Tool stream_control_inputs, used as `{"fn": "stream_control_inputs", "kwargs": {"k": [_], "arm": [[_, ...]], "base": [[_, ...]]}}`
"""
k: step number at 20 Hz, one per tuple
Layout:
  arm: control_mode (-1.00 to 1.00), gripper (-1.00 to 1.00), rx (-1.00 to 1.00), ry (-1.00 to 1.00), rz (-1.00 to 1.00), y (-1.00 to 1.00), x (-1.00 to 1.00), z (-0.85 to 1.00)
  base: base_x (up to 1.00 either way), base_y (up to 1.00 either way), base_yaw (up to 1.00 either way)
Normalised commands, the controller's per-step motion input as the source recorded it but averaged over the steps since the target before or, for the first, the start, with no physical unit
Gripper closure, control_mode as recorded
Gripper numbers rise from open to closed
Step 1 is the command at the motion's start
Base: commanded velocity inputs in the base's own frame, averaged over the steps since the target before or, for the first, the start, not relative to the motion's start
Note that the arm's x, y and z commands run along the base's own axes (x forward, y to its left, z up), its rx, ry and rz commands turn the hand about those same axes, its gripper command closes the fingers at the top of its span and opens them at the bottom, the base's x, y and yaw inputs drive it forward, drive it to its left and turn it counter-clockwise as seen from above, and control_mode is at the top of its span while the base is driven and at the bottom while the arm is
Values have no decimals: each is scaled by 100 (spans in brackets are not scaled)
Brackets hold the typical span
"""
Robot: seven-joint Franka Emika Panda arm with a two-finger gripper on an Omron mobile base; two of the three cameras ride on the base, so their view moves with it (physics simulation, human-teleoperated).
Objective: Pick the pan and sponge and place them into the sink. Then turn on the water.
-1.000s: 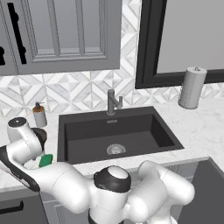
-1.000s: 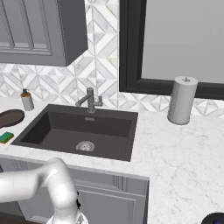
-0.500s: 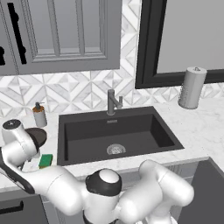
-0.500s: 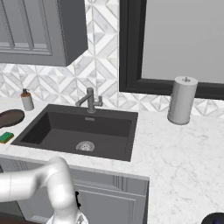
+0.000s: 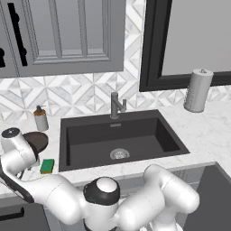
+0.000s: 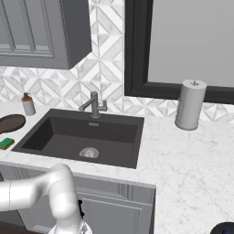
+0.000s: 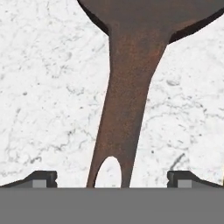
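Observation:
The dark brown pan (image 5: 39, 140) lies on the white marble left of the black sink (image 5: 90, 140), half hidden behind my white wrist. In the hand view its long brown handle (image 7: 124, 109) runs down from the pan's bowl (image 7: 148, 11). My gripper (image 7: 112, 178) is open, one fingertip on each side of the handle's end with the hanging hole, not touching it. The green and yellow sponge (image 5: 46, 166) lies just in front of the pan. From the right base view, the pan (image 6: 11, 122), sponge (image 6: 6, 143) and sink (image 6: 55, 132) sit at the left. No water runs from the faucet (image 5: 116, 104).
A small soap dispenser (image 5: 41, 118) stands behind the pan by the tiled wall. A paper towel roll (image 5: 197, 90) stands on the counter (image 5: 203, 131) right of the sink. Grey cabinets hang above the left side. The sink holds just its silver drain (image 5: 119, 154).
My wrist has swung a little further left and lower over the pan's handle, uncovering more of the sponge. The jaws stay wide; pan and sponge have not moved.

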Motion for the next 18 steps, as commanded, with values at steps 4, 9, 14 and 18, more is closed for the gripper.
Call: {"fn": "stream_control_inputs", "kwargs": {"k": [4, 9, 14, 18], "arm": [[-100, -100, 0, 1, -2, 19, 10, -32], [-100, -100, 0, 1, -2, 24, 13, -32], [-100, 100, 0, 1, -1, 11, 4, -35], [-100, 100, 0, 2, 0, 3, 1, -42]], "base": [[0, 0, 0], [0, 0, 0], [0, 0, 0], [0, 0, 0]]}}
